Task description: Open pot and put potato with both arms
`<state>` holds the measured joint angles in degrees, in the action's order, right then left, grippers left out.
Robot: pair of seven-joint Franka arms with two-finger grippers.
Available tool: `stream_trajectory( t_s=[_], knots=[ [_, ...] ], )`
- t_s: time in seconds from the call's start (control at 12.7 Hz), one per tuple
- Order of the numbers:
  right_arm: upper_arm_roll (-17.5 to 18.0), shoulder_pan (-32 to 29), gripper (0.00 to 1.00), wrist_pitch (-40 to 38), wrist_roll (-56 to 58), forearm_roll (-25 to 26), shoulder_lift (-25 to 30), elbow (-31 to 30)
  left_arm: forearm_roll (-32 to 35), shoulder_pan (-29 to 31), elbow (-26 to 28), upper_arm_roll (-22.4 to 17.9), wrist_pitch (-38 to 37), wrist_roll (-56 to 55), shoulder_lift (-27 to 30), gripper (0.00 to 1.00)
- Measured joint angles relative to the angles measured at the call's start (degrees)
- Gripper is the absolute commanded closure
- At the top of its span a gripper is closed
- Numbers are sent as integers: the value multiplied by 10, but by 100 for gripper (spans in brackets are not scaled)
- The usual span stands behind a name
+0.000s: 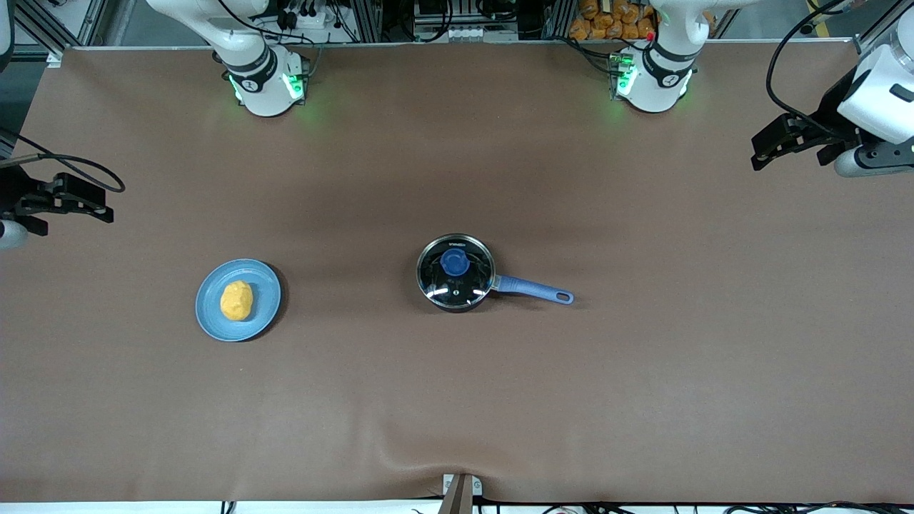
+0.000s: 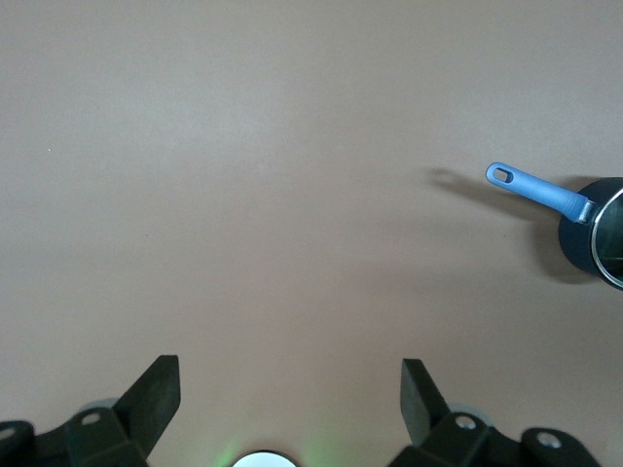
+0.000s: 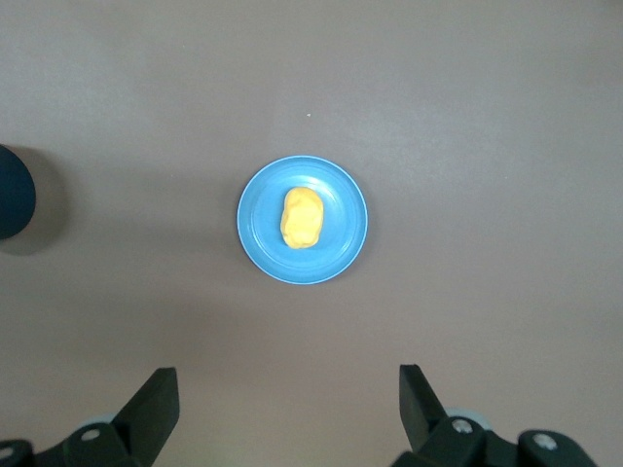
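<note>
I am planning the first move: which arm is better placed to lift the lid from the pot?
Left, probably. The pot lies toward its end, and its open end effector is nearer the lid.

A wide surface [image 1: 457,400] covered in smooth brown matte sheeting is seen, with a slight wrinkle at its near edge. Along its upper edge, grey aluminium framing [image 1: 371,21] and tangled black cables [image 1: 314,18] are visible.
</note>
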<state>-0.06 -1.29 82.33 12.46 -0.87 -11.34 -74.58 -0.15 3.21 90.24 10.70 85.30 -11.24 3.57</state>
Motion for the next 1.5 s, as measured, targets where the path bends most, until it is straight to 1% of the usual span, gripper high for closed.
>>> stream_trajectory(
  t_s=[0.39,0.55,0.71,0.94,1.1,1.26,1.42,1.5],
  knots=[
    [6,1,0,-3,3,0,0,-1,0,1,0,0,0,0,-1,0],
    [8,2,0,-4,3,0,0,-2,0,0,0,0,-1,0,-9,0],
    [9,2,0,-6,5,0,-2,-11,0,-2,-9,2,0,0,-32,0],
    [9,2,0,-4,18,0,-21,-55,-6,-12,-39,12,1,0,-74,0],
    [9,2,0,2,30,0,-55,-75,-15,-36,-45,16,2,-8,-94,0],
    [9,2,0,19,37,0,-97,-85,-16,-75,-47,18,16,-68,-113,0],
    [10,2,0,76,42,0,-134,-112,-16,-121,-47,20,41,-155,-136,0],
    [10,3,0,114,45,0,-144,-137,-16,-144,-47,20,57,-195,-150,0]
  ],
)
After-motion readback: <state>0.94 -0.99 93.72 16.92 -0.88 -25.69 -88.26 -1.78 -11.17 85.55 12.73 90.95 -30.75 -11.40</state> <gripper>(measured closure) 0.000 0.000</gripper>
